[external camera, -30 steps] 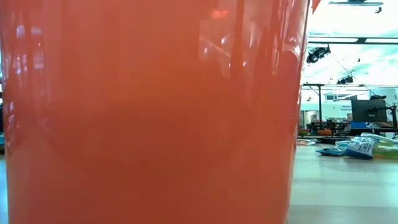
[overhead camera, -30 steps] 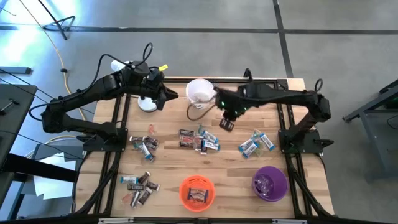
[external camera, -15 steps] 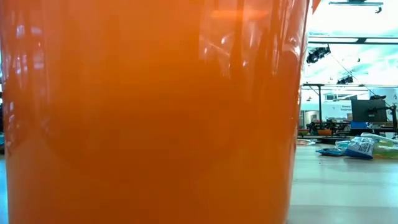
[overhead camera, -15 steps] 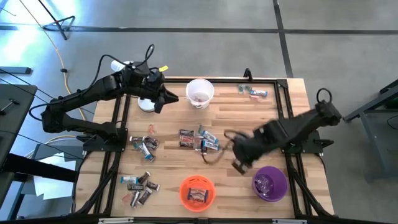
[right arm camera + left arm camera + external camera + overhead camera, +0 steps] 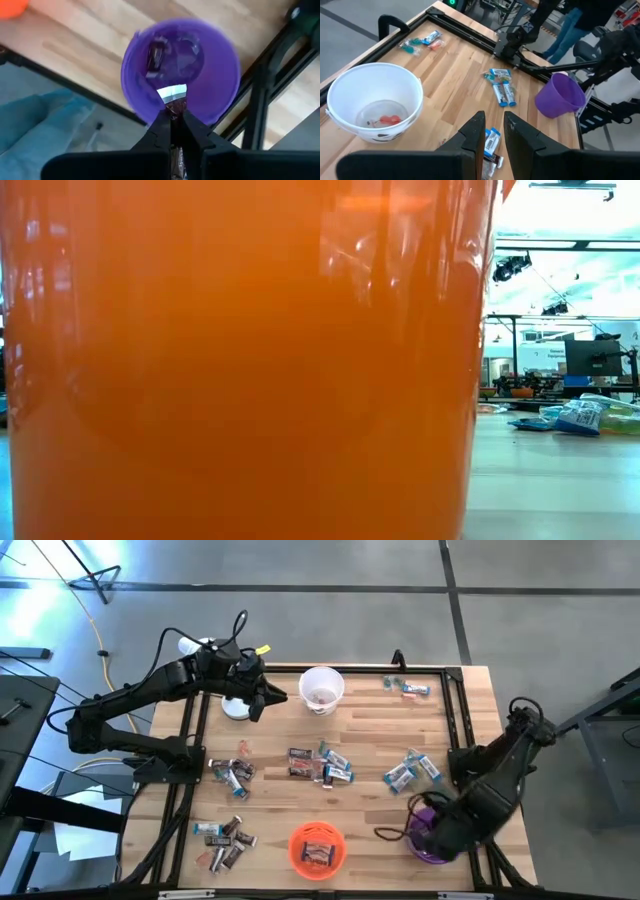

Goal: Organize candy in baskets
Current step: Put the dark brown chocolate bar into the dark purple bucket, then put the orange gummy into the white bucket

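My right gripper (image 5: 172, 119) hangs over the purple basket (image 5: 150, 75), pointing down and shut on a dark brown candy with a silvery end. In the high view my right arm covers much of that basket (image 5: 418, 840). One dark piece (image 5: 154, 56) lies inside it. My left gripper (image 5: 495, 131) stays raised beside the white basket (image 5: 375, 95), its fingers a little apart with nothing between them. The white basket holds a red piece (image 5: 387, 120). The orange basket (image 5: 317, 848) stands at the near edge with candy inside. Loose candy (image 5: 322, 765) lies on the table's middle. My right gripper pinches the dark brown candy (image 5: 174, 107) between its two fingers, which come from above and point down. The silvery end (image 5: 172, 92) sticks out below the fingertips. The candy hangs clear, above the purple basket's opening.
Candy clusters lie at the left (image 5: 230, 772), near left (image 5: 225, 835), right (image 5: 412, 772) and far right (image 5: 405, 688). A white lamp base (image 5: 236, 708) sits under my left arm. The orange basket's wall (image 5: 240, 360) fills the low view; blue candy (image 5: 580, 417) shows past it.
My right gripper has swung from beside the white basket toward the table's near right, carrying the dark candy, and now stands over the purple basket. Its wrist has rolled on the way. My left gripper has stayed in place.
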Motion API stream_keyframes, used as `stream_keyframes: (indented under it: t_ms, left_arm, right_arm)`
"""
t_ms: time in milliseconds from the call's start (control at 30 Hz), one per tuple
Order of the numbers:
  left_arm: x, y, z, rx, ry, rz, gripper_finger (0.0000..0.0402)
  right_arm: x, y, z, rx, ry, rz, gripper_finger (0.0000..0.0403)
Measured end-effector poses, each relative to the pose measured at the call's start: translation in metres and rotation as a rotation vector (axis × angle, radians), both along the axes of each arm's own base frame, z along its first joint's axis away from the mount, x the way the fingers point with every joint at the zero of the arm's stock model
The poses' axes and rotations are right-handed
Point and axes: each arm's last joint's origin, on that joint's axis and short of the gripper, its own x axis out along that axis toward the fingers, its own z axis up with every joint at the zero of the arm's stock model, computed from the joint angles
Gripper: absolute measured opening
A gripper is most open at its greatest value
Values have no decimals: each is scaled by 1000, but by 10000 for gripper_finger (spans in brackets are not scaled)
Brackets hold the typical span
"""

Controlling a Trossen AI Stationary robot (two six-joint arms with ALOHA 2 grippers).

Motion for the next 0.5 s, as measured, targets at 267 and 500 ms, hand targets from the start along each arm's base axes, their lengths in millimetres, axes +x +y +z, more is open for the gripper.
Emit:
stream_keyframes:
  t_ms: [267,500]
  left_arm:
    - [1,0,2,-3,-25,8,55]
    - [3,1,6,14,-64,7,55]
  right_arm:
    - [-14,15,0,7,-29,20,65]
    - [-15,14,0,-19,-37,37,163]
